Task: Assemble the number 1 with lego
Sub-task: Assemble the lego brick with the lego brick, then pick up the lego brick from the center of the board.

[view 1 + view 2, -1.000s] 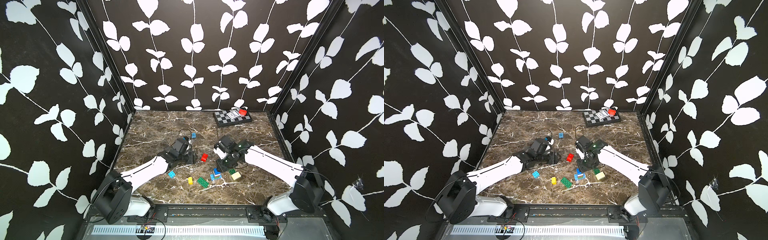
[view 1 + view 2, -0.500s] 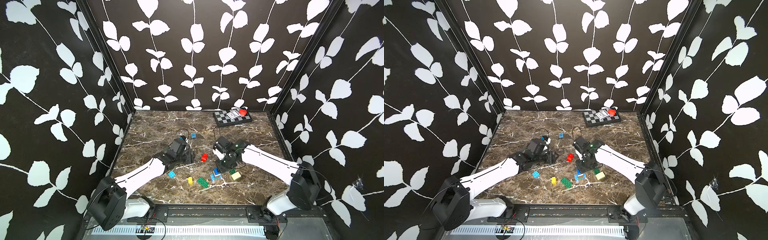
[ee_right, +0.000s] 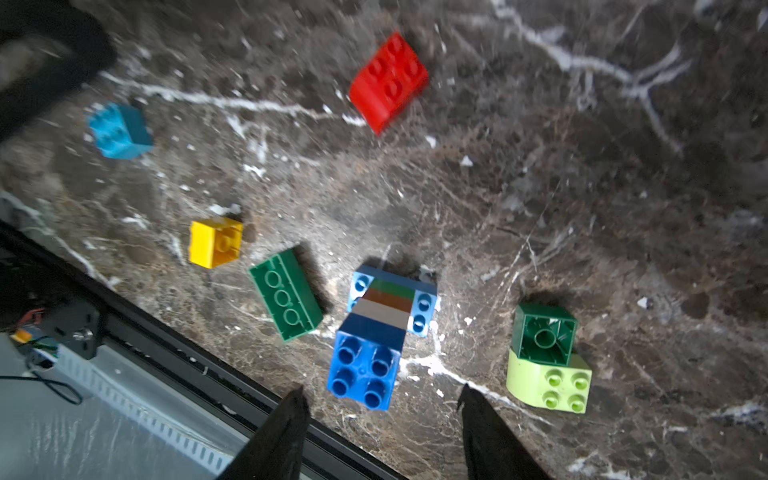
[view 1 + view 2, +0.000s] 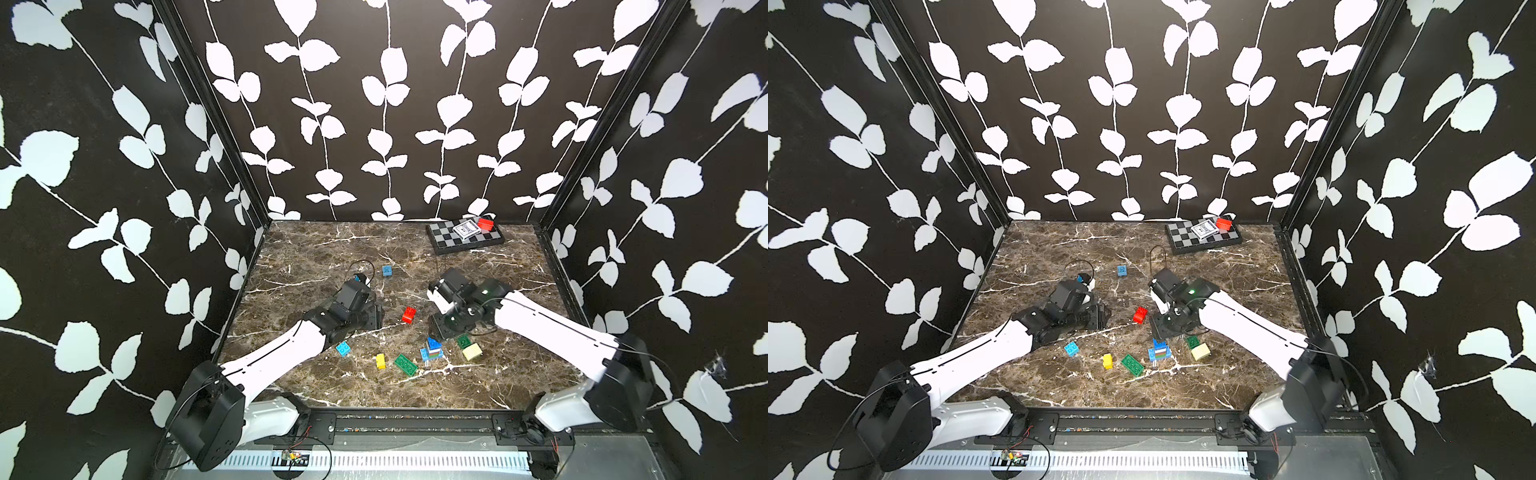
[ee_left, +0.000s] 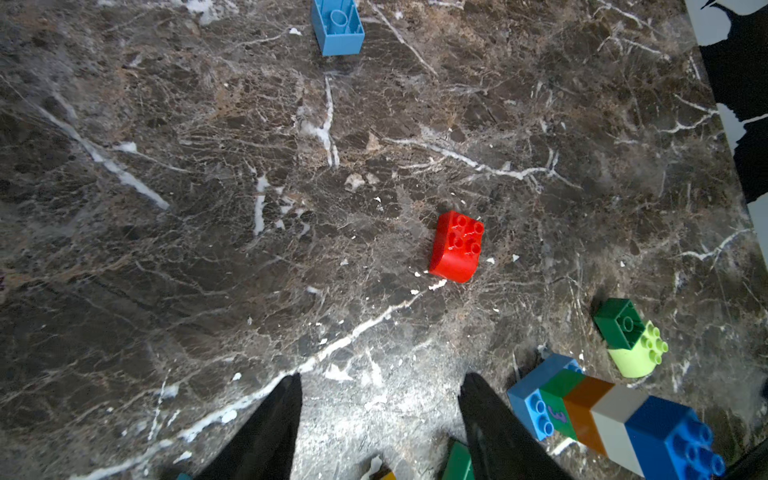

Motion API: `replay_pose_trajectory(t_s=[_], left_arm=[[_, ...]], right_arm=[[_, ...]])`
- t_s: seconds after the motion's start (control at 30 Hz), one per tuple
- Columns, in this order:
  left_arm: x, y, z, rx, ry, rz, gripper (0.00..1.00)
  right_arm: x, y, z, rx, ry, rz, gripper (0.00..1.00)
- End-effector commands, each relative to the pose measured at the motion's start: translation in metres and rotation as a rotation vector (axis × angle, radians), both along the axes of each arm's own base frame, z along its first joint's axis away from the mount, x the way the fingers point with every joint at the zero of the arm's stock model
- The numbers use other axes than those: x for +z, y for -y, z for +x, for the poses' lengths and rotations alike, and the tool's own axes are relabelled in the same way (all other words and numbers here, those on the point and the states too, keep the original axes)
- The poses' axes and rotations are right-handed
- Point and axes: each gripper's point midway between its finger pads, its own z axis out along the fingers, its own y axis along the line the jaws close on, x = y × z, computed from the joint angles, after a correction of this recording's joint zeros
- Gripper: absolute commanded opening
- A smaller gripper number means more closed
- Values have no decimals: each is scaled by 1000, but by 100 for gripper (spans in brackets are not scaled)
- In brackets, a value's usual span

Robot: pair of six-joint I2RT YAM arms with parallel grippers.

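the left claw (image 5: 378, 379) and the right claw (image 3: 383, 387) hang open and empty over the marble tabletop (image 4: 332, 249). a stack of lego (image 4: 432, 352), light blue base to blue cap, stands upright just off the right claw's tips, toward the front edge. a red brick (image 4: 409, 314) lies between the arms; a green brick (image 4: 406, 365), yellow brick (image 4: 380, 360) and light blue brick (image 4: 343, 348) lie loose nearby.

Lab booth: leaf-patterned walls (image 4: 415, 137), marble tabletop (image 4: 328, 253)
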Motion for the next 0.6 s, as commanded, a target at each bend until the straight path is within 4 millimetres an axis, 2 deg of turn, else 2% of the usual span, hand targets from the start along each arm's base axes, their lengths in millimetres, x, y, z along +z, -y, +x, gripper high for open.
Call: replay_pose_trajectory(t_s=[0.0,0.1,0.3,0.43,0.47,0.57], left_arm=[[-1,-4,-1,-19,0,32,64],[-2,7,0,-73,-32,37,64],[-2,54,17,-283,-26,92,65],[-16,70,35,-361,-73,177,63],[-20,82,31,-408,-67,206,63],[-31,92,42,-473,-61,303,63]], right_arm=[[23,-4,13,-12,61,68,60],[11,18,16,-71,45,-8,58],[2,58,28,-220,31,-46,58],[3,81,33,-273,30,-48,57],[4,85,34,-281,31,-50,57],[4,96,36,-303,36,-53,57]])
